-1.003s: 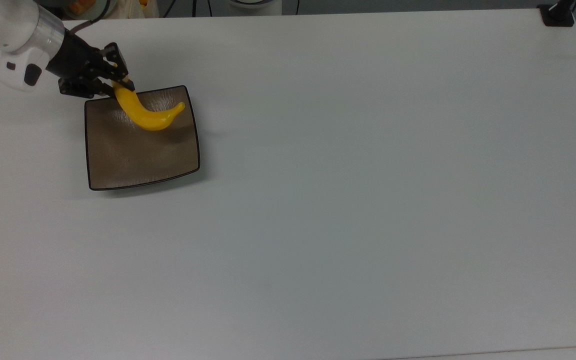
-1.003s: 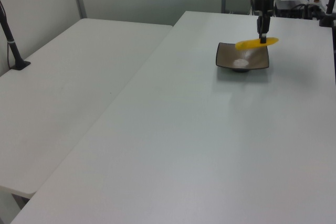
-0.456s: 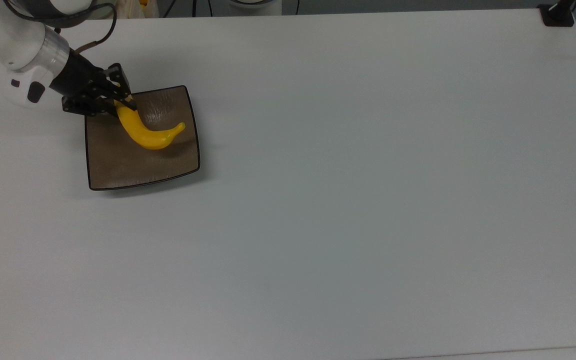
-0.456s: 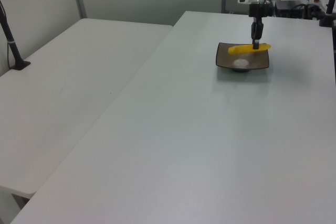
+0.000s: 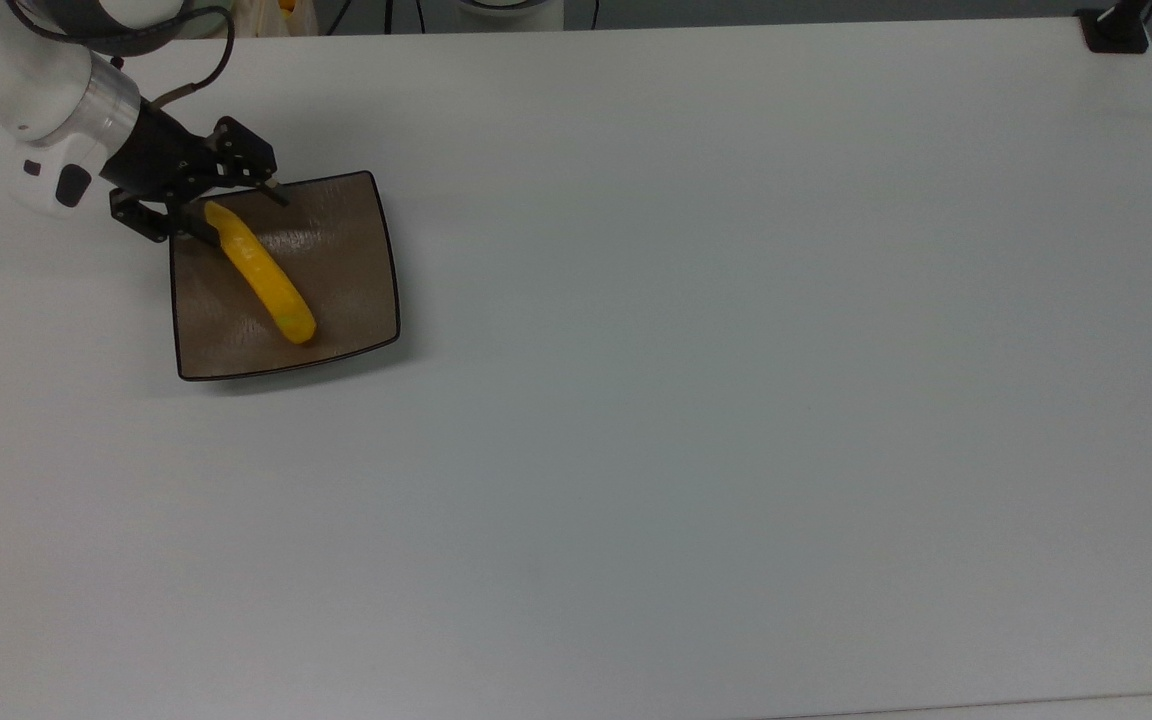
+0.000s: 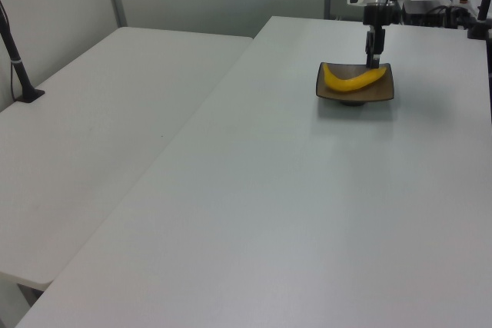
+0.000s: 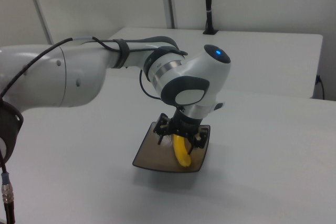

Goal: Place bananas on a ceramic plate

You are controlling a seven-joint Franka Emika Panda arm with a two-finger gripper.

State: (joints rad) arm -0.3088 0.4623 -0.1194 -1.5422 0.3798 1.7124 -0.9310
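Since a moment ago the fingers have let go, and the banana [image 5: 259, 272] has dropped flat onto the brown plate [image 5: 356, 300]. From the top view's left, the white arm reaches in, its gripper [image 5: 226, 206] spread apart over the plate's far left corner, one end of the banana between the fingers. Plate sits near the white tabletop's [image 5: 736, 400] far left corner.

surface: white table [image 5: 696, 400], matte, plain | directly on it: square brown ceramic plate [image 5: 356, 300], flat, toward the top view's far left | far right corner in the top view: black clamp base [image 5: 1114, 30] sat on the tabletop
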